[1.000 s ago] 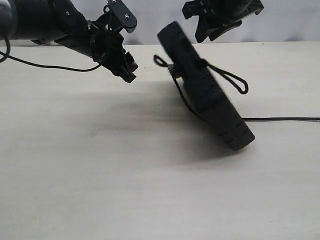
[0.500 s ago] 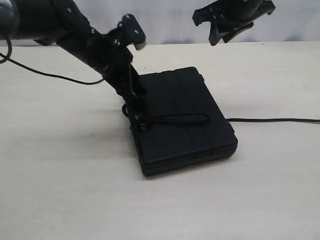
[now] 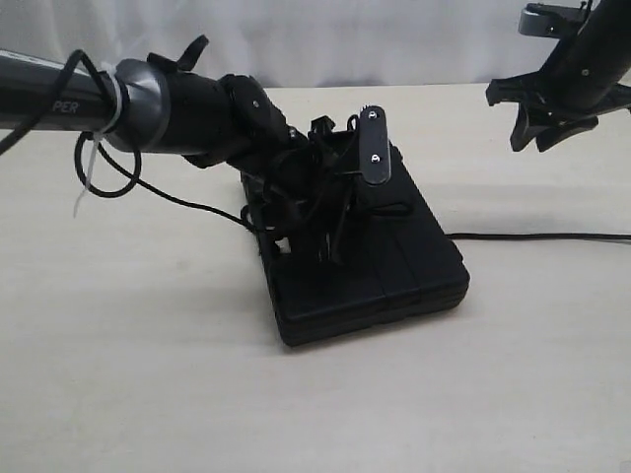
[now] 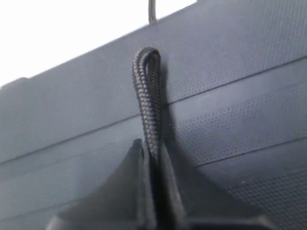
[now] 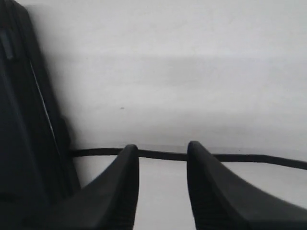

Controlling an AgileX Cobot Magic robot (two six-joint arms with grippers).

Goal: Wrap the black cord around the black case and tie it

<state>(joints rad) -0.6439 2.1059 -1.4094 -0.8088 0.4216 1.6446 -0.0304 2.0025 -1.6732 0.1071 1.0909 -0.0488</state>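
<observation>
The black case lies flat on the table, ribbed lid up. The black cord crosses the lid as a doubled loop. My left gripper is shut on that loop just above the lid. In the exterior view the left gripper reaches over the case's left half and hides most of the wrap. The cord's tail trails right across the table. My right gripper hangs open at the upper right, clear of the case. Between and beyond its fingers I see the tail and the case's side.
The left arm's glossy cable loops over the table left of the case, with a white zip tie dangling from the arm. A pale wall backs the beige table.
The case, tilted up on edge a second ago, now lies flat. My left arm swung right over it and shut on the cord loop. The right gripper moved away to the right.
</observation>
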